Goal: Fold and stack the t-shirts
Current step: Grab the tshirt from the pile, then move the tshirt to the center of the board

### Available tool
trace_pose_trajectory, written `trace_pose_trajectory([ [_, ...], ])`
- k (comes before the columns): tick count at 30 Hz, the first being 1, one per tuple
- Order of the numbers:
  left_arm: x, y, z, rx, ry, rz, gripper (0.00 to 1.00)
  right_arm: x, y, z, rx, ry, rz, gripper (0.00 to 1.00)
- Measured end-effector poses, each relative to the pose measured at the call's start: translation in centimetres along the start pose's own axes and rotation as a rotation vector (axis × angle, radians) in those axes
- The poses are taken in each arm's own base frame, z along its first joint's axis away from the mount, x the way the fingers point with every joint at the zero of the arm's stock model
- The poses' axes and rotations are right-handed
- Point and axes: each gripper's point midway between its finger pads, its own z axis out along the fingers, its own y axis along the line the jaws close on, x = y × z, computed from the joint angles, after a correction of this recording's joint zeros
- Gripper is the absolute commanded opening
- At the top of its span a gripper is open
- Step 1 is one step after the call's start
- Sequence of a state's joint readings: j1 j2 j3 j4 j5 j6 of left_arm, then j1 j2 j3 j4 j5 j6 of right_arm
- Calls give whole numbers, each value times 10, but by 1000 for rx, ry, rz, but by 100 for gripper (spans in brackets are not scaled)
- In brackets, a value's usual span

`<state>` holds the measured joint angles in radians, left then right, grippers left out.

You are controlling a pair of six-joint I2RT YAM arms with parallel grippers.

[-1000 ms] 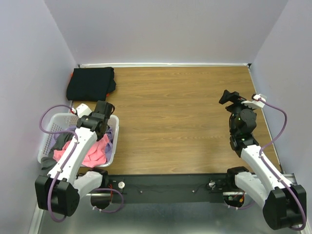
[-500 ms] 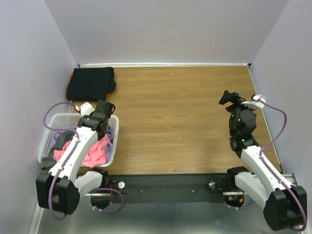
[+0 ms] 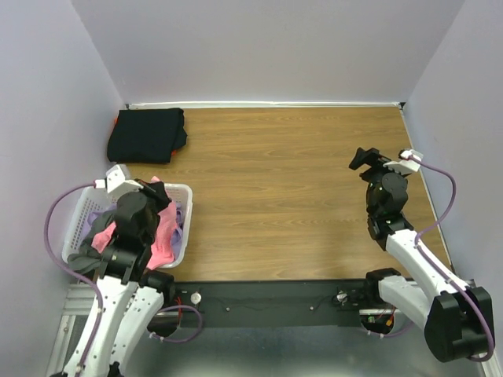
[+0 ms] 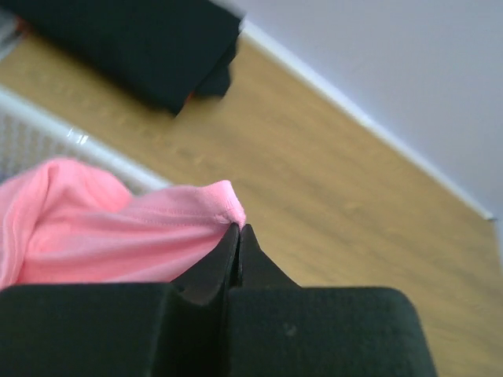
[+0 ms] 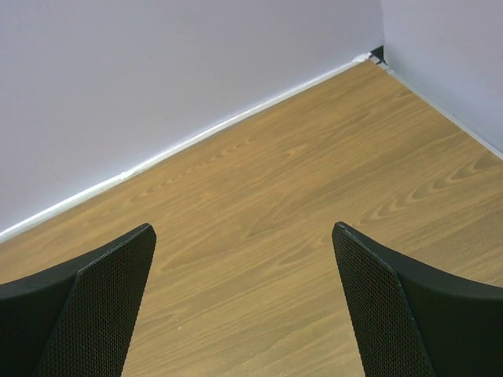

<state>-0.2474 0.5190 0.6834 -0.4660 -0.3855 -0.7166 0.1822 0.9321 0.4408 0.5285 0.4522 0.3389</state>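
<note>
My left gripper (image 4: 238, 228) is shut on a fold of the bright pink t-shirt (image 4: 118, 228), with the cloth bunched at the fingertips. From above, the pink t-shirt (image 3: 161, 228) is drawn up to a peak over the white basket (image 3: 185, 191), where the left gripper (image 3: 154, 191) pinches it. Lavender cloth (image 3: 180, 221) and grey cloth (image 3: 82, 256) lie in the basket under it. A black t-shirt (image 3: 147, 133) lies folded at the table's far left corner. Over the right side of the table my right gripper (image 3: 360, 159) hangs open, nothing between its fingers (image 5: 102, 290).
The basket stands at the table's near left edge, beside the left wall. Walls close the table at the back and on both sides. Bare wood table (image 3: 275, 196) runs between the basket and the right arm, and lies under the right gripper (image 5: 244, 232).
The left gripper closed on the pink t-shirt in the basket and rose, pulling the cloth up to a peak. The left arm swung upward. The right arm barely moved.
</note>
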Motion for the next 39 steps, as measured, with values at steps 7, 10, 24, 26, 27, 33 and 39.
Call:
trace_pose_trajectory([
  [7,-46,-44,-9,220,-194,26,0,13,6,9,-16,49,-18,100],
  [10,-52,-53,-2,236,-206,73,0,17,10,11,-32,62,-20,100],
  [24,-142,-195,-16,574,-351,247,0,6,32,21,-96,76,-7,100],
  [26,-146,-224,-20,647,-355,248,0,1,36,23,-102,76,-6,100],
  [27,-146,-235,-21,672,-354,248,0,-1,38,23,-106,75,-6,100],
  [33,-118,-326,-37,947,-298,351,0,-13,43,26,-107,72,-7,100],
  [39,-73,-372,-33,1142,-234,392,0,-19,37,20,-82,74,-18,100],
])
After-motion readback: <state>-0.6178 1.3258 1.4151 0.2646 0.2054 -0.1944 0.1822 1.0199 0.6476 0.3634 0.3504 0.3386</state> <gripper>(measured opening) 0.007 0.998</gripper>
